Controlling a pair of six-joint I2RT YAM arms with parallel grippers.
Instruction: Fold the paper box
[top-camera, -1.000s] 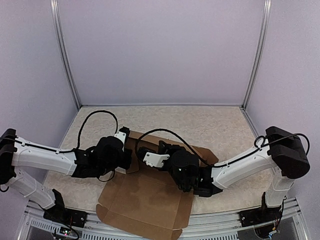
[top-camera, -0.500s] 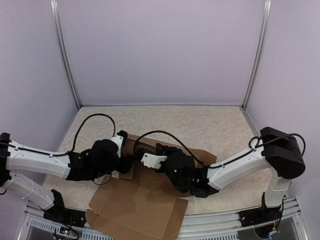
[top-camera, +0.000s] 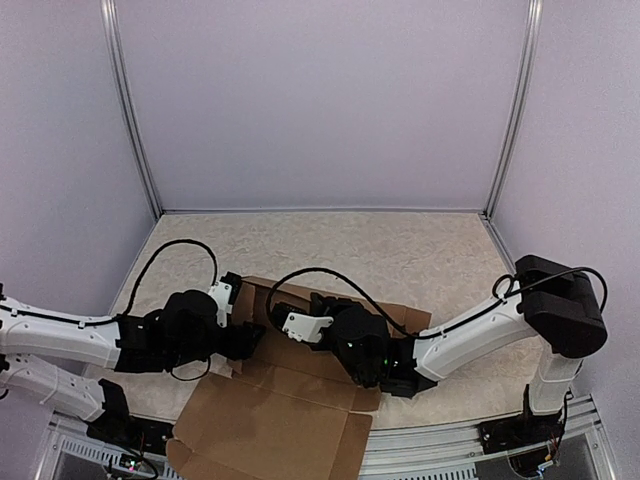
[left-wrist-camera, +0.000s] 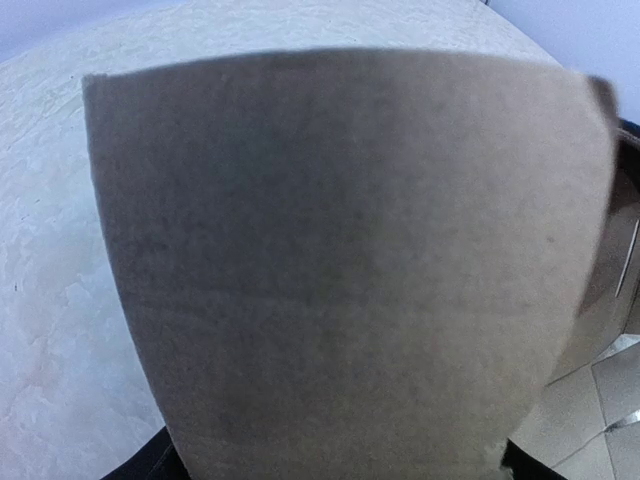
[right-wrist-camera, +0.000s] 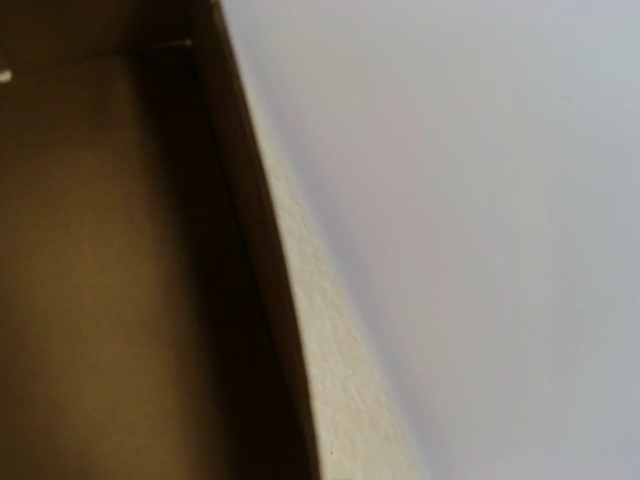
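Observation:
The paper box (top-camera: 290, 400), a brown die-cut cardboard sheet, lies half raised at the table's near middle, and its front panel reaches past the front rail. My left gripper (top-camera: 243, 340) sits at the box's left side. In the left wrist view a cardboard flap (left-wrist-camera: 340, 260) fills the frame, with dark fingers (left-wrist-camera: 140, 470) showing only at the bottom corners, far apart, so the gripper is open. My right gripper (top-camera: 283, 300) is shut, low over the box's rear left. The right wrist view shows the box's inside (right-wrist-camera: 90, 250), a raised wall edge (right-wrist-camera: 330, 400), a strip of table and the lilac wall; its fingers are hidden.
The beige marbled table (top-camera: 400, 250) is enclosed by lilac walls, with metal posts at the left (top-camera: 130, 110) and right (top-camera: 515, 110). Black cables (top-camera: 180, 250) loop over both arms. A metal rail (top-camera: 430, 455) runs along the front edge.
My left gripper opened and its arm drew back to the left. The box's front panel slid left and toward the front rail. The right arm edged slightly left, staying shut.

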